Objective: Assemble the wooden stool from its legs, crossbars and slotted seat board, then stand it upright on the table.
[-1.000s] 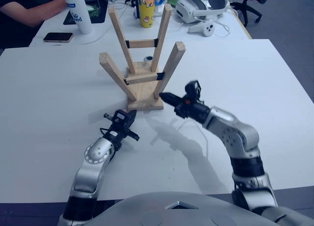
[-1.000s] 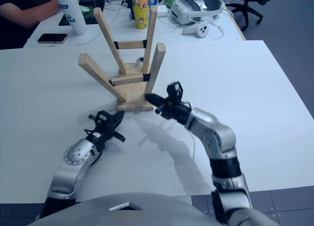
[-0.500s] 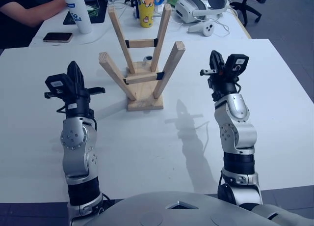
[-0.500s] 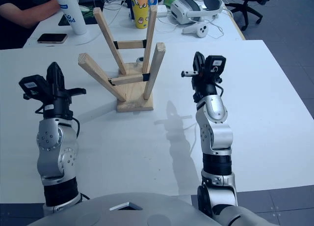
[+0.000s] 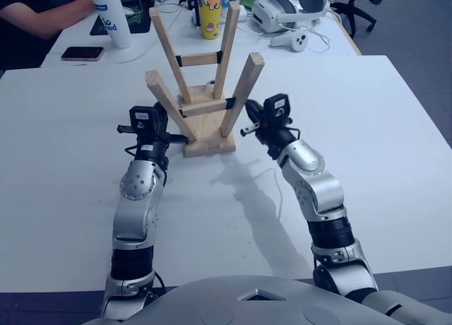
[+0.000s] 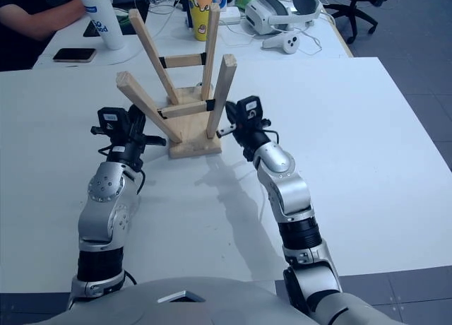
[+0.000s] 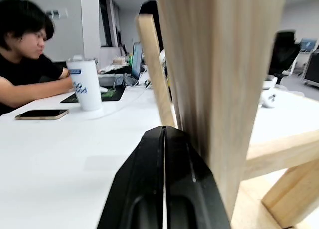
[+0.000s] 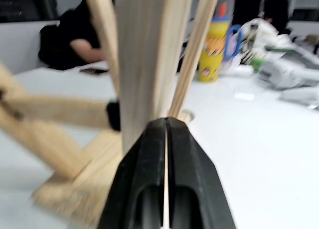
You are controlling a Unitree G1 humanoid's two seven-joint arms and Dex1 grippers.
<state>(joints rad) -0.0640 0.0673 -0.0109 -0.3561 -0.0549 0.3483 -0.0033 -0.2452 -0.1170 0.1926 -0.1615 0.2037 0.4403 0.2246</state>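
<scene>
**Stool upside down, both grippers shut beside its front legs**

Stool (image 5: 206, 116) sits inverted near the far middle of the white table (image 5: 367, 134). Its seat board (image 5: 210, 145) lies flat on the tabletop, pale bare wood. All 4 legs point up and splay outward. Crossbars (image 5: 205, 107) link the legs partway up, w/ black fittings at the joints. From my feed it looks assembled but not stood upright.

L arm runs fwd from the near edge, forearm raised, wrist near the stool's left side. Left gripper (image 7: 164, 134) is next to the front-left leg (image 5: 168, 102). Its fingers are pressed together along one seam, nothing between them. In the L wrist cam the leg stands right beside the fingers; I can't tell if they touch it.

R arm comes in from the near right, elbow bent, forearm angled in toward the stool. Right gripper (image 8: 166, 124) points at the front-right leg (image 5: 244, 92) from very close. Its fingers are also closed flat on each other and hold nothing. Contact w/ the leg: can't tell.

On the desk behind the table there's a tumbler (image 5: 113, 14), a phone (image 5: 83, 53), a yellow cup (image 5: 210, 10) and a headset (image 5: 289, 10).
</scene>
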